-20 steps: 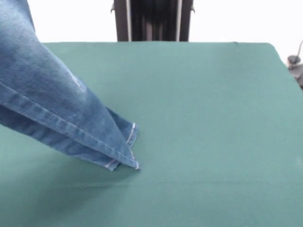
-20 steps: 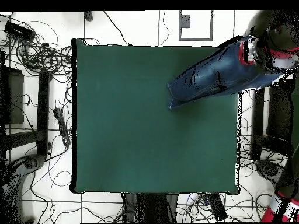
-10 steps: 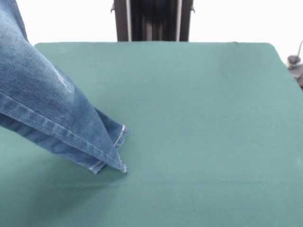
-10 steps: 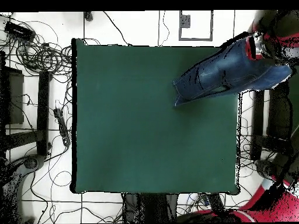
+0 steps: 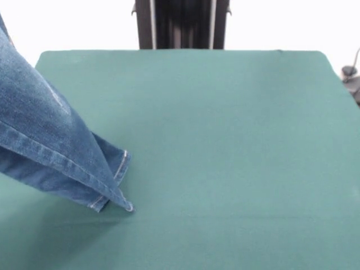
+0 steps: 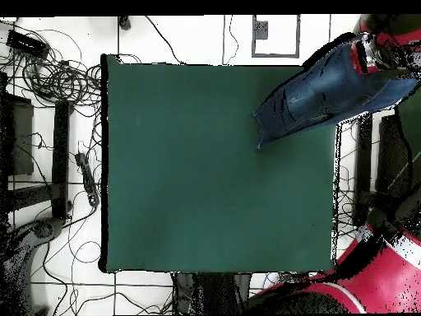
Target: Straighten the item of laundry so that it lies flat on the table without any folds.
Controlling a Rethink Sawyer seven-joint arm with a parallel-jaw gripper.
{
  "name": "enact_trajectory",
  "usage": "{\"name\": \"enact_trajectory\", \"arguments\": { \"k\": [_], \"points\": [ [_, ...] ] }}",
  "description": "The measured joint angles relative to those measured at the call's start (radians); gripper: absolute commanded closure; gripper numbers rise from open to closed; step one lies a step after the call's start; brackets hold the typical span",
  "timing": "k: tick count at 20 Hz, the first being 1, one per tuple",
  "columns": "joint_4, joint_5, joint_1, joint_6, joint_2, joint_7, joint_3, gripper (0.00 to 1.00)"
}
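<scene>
The jeans (image 5: 48, 149) hang slanted over one side of the green worktop (image 5: 225, 146), lifted at the waist end, with the two hemmed leg ends touching the cloth. From above we see the jeans (image 6: 329, 90) stretching from the worktop (image 6: 197, 181) out past its edge to the red pincer (image 6: 363, 56); it is closed on them and holds them. The red arm (image 6: 370, 280) shows at the bottom corner.

Bright, even, diffuse light. Blown-out white behind the table (image 5: 236, 146) along the front view's top. Soft, faint shadow under the jeans (image 5: 50, 152) at lower left. No glare on the felt. Slightly soft focus throughout, with denim nearest the left edge blurrier.
</scene>
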Motion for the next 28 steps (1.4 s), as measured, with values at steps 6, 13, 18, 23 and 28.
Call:
{"name": "enact_trajectory", "arguments": {
  "k": [6, 13, 18, 23, 28],
  "points": [
    [-0.026, -0.115, -0.011, 0.022, 0.0, -0.036, 0.122, 1.0],
    [-0.038, -0.253, -0.038, 0.056, 0.0, -0.039, 0.269, 1.0],
    [-0.039, -0.275, -0.055, 0.064, 0.0, -0.039, 0.323, 1.0],
    [0.004, -0.167, -0.086, 0.049, -0.001, -0.039, 0.305, 1.0],
    [0.208, 0.044, -0.163, -0.091, -0.037, -0.039, 0.235, 1.0]
  ]
}}
